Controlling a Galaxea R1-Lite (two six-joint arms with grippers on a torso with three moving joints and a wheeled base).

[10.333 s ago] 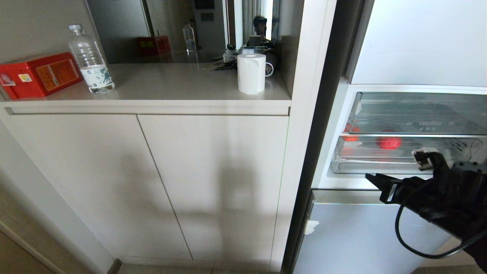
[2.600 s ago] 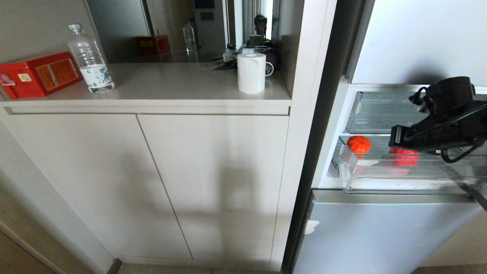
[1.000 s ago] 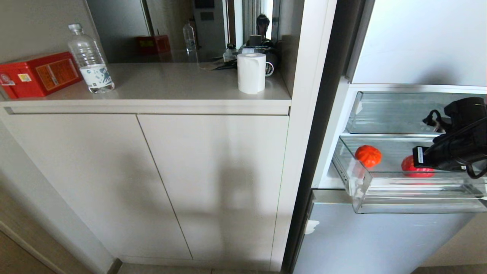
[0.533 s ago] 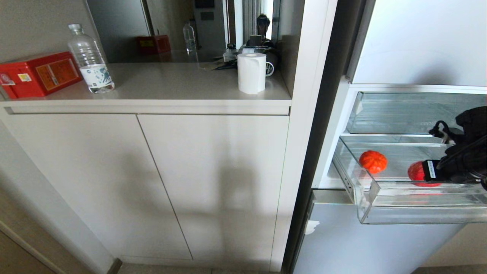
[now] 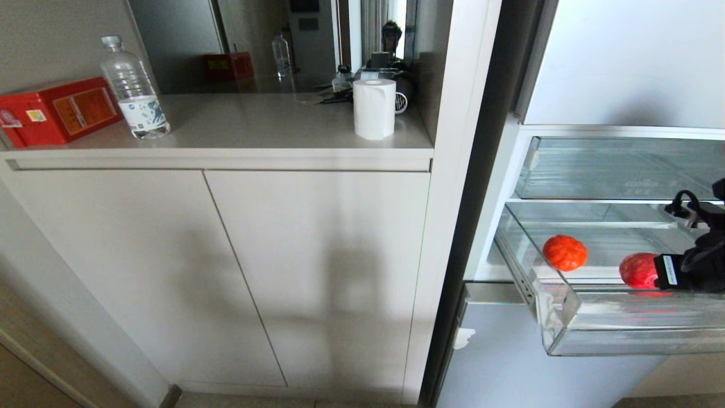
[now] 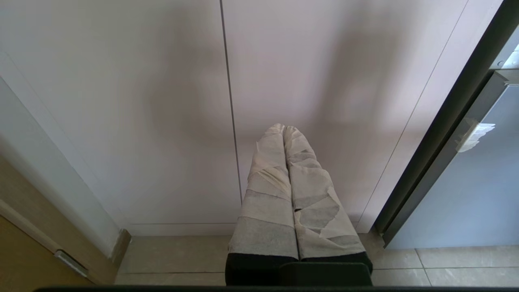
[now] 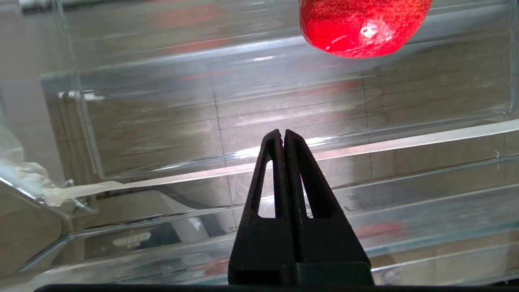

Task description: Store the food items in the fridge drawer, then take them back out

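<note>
The clear fridge drawer (image 5: 600, 334) stands pulled well out of the pale-blue fridge. On its floor lie two food items: a ribbed orange-red one (image 5: 564, 253) at the left and a smooth red one (image 5: 637, 270) to its right. My right gripper (image 5: 667, 273) sits low inside the drawer beside the smooth red one (image 7: 365, 28). Its black fingers are shut (image 7: 282, 132) with nothing between them, and the tips lie against the drawer's clear front wall (image 7: 365, 146). My left gripper (image 6: 282, 128), wrapped in tape and shut, hangs parked before the cabinet doors.
A shallower clear tray (image 5: 612, 170) sits above the drawer, and a closed pale-blue panel (image 5: 538, 368) lies below it. To the left, a beige cabinet (image 5: 255, 255) carries a red box (image 5: 59, 110), a water bottle (image 5: 136, 90) and a paper roll (image 5: 374, 107).
The drawer has slid further out towards me, and my right gripper has moved back with it. Both food items rode along inside. Ten seconds ago the drawer was pushed in.
</note>
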